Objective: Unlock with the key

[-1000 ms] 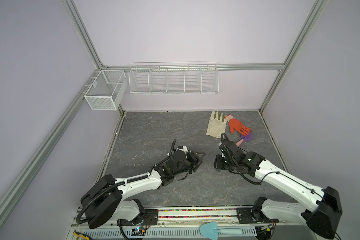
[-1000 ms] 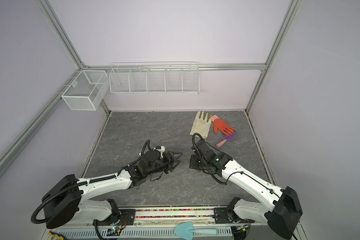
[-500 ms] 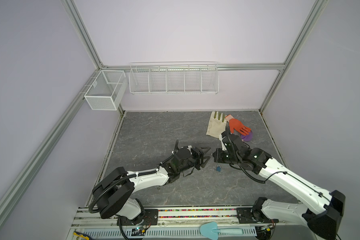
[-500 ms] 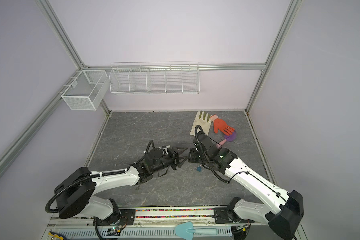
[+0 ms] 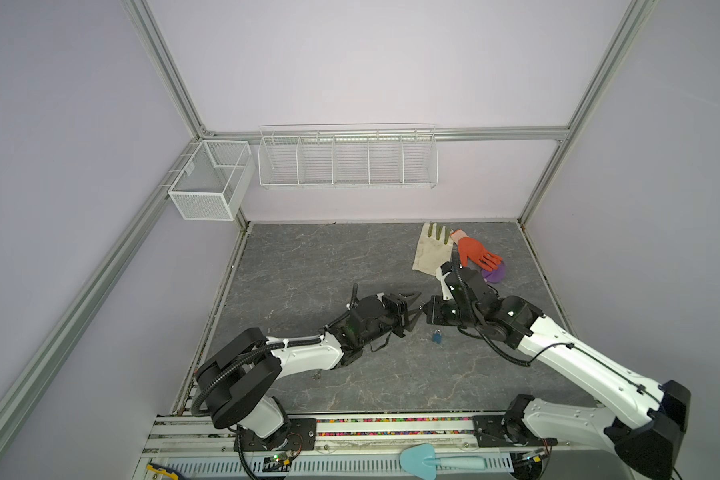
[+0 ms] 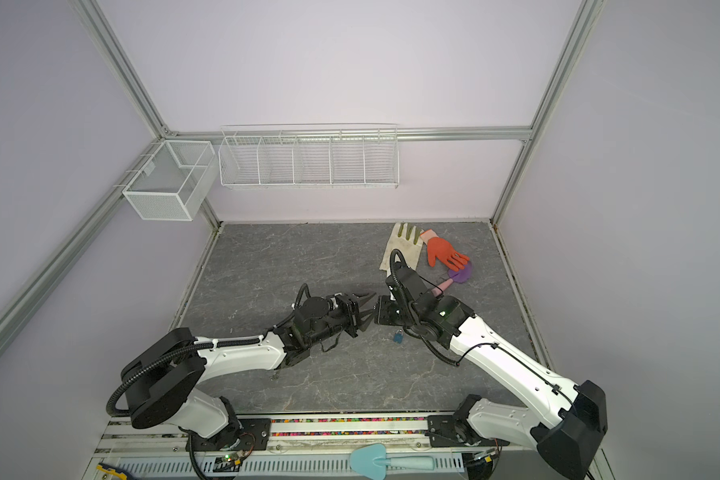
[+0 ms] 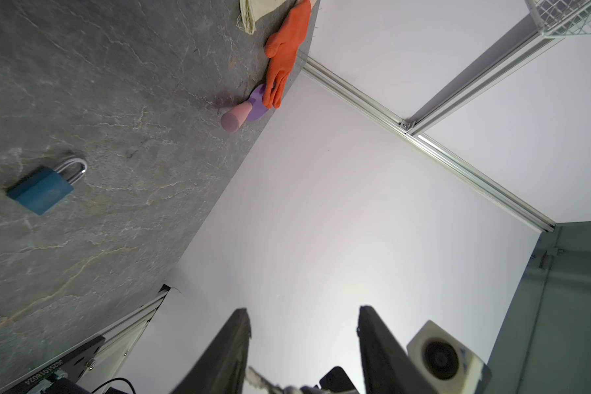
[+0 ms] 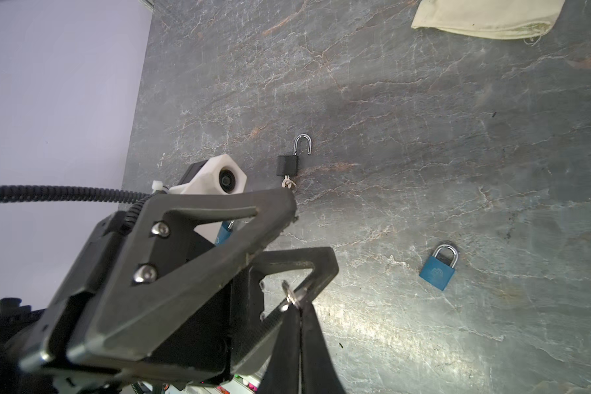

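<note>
two left gripper (image 7: 302, 310) jaws stand half apart, empty, beside the small silver ringed key (image 8: 293, 296) clamped in the right gripper (image 8: 300, 312); align squarely before closing. blue steel-shackled padlock (image 5: 436, 336) lies flat nearby.

White code printed on black plate (image 7: 69, 358) at tabletop edge, reads roughly JCZS101802A, faint round emblem on blue padlock (image 8: 436, 273) body, too faint to read

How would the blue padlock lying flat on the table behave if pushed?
Lying on its broad face, the blue padlock would probably slide, not roll. It looks solid, likely heavy for its size; its shiny shackle may slip in a grip.
</note>
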